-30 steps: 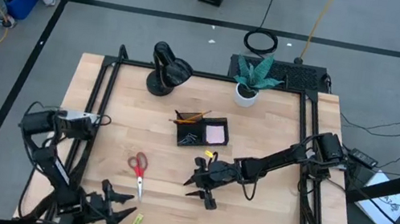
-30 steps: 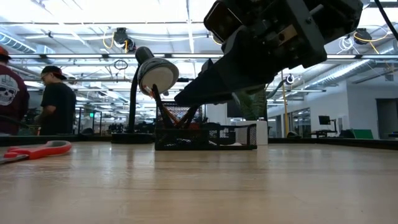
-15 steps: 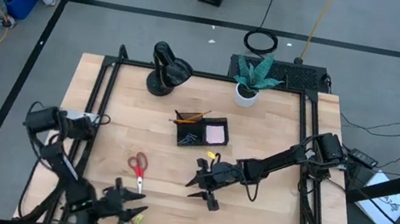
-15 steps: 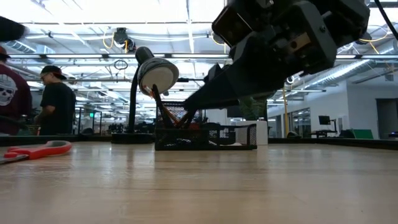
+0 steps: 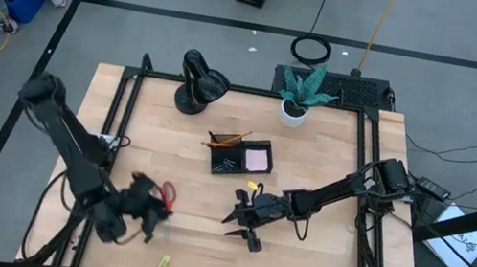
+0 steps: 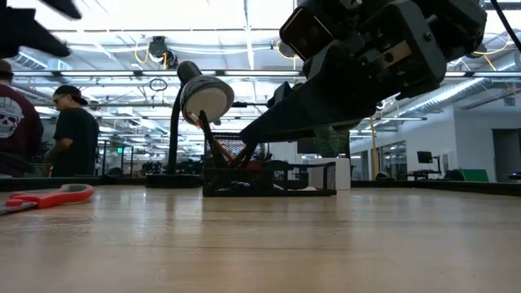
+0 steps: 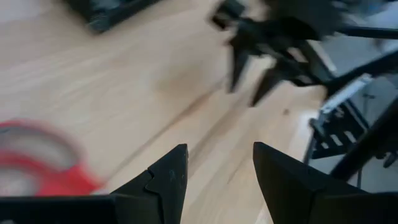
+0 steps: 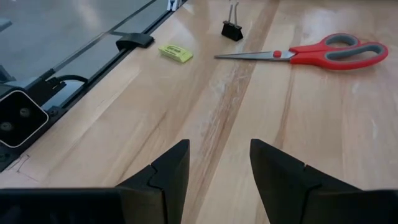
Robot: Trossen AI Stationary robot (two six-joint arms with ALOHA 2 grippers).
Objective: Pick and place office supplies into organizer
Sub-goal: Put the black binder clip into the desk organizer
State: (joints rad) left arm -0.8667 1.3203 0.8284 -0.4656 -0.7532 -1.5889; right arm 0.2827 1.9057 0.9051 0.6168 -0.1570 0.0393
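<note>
While left gripper [image 5: 146, 212] hangs over red-handled scissors [image 8: 323, 52], fingers spread and empty, your risk: descent catches handle loops off-centre, blades skid on table [image 5: 295, 259]. Right gripper [image 5: 240, 226] released, idle mid-table, near organizer [image 5: 239, 156]. Versus a second ago: left arm swung from front edge to scissors; yellow-green piece [image 5: 164, 262] now uncovered
</note>
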